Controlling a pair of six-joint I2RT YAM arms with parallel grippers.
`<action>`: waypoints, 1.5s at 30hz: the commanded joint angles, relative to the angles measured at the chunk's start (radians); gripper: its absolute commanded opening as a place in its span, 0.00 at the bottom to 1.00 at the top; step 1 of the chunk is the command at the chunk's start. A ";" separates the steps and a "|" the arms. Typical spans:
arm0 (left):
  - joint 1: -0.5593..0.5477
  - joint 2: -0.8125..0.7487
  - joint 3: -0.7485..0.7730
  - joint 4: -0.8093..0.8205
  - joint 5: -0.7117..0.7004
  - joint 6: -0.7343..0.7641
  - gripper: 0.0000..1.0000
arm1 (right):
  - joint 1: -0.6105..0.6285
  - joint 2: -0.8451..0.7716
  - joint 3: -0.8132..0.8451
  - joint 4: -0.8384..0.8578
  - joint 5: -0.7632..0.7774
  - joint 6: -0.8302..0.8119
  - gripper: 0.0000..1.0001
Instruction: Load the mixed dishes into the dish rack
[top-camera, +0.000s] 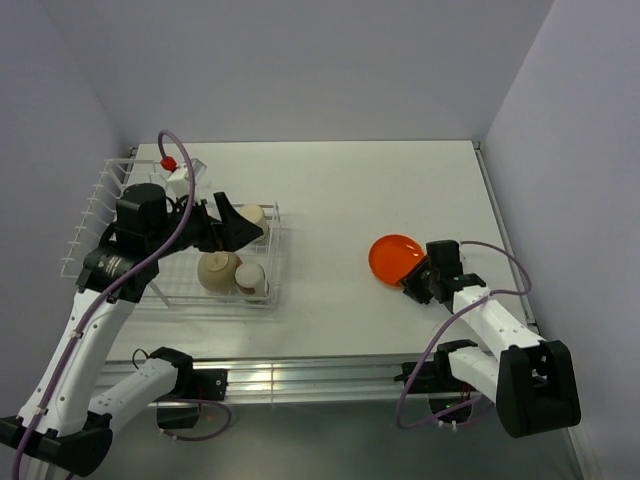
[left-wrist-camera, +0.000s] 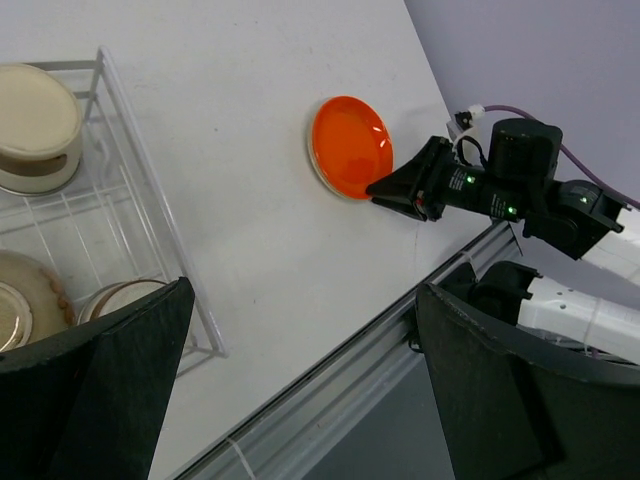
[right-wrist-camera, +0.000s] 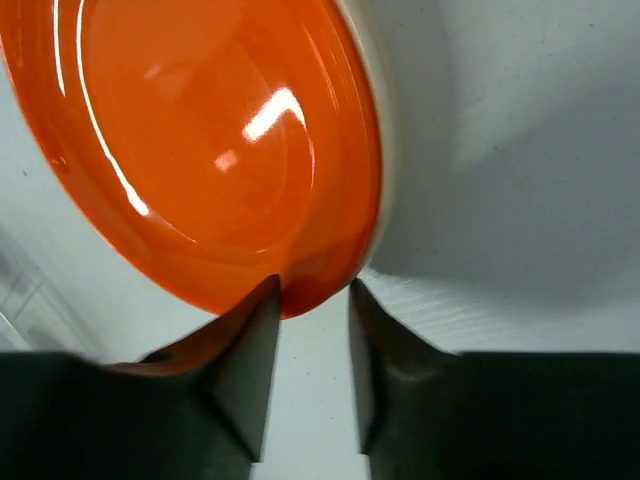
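Note:
The glossy orange plate (top-camera: 392, 256) lies on the white table right of centre; it also shows in the left wrist view (left-wrist-camera: 347, 146) and fills the right wrist view (right-wrist-camera: 215, 140). My right gripper (top-camera: 414, 279) is at its near rim, jaws a little apart, one fingertip (right-wrist-camera: 262, 300) over the rim and the other beside it, not clamped. The white wire dish rack (top-camera: 272, 298) stands at the left. Its basket holds a cream mug (top-camera: 252, 216), a tan dish (top-camera: 217, 270) and a small cup (top-camera: 250, 277). My left gripper (top-camera: 238, 228) hovers over the basket, open wide and empty.
The rack's upright plate slots (top-camera: 92, 215) run along the far left by the wall. The table's right edge (top-camera: 505, 250) is close behind the right arm. The metal front rail (left-wrist-camera: 330, 385) runs along the table's near edge. The small clear glass is out of view.

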 joint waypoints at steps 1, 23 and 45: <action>-0.007 -0.019 -0.013 0.076 0.055 -0.027 0.99 | -0.007 -0.004 -0.009 0.039 0.018 0.011 0.32; -0.042 -0.019 -0.051 0.129 0.065 -0.062 0.99 | -0.006 -0.122 -0.009 -0.040 -0.008 -0.018 0.00; -0.068 0.128 -0.189 0.468 0.429 -0.169 0.89 | 0.000 -0.321 0.298 -0.225 -0.423 -0.291 0.00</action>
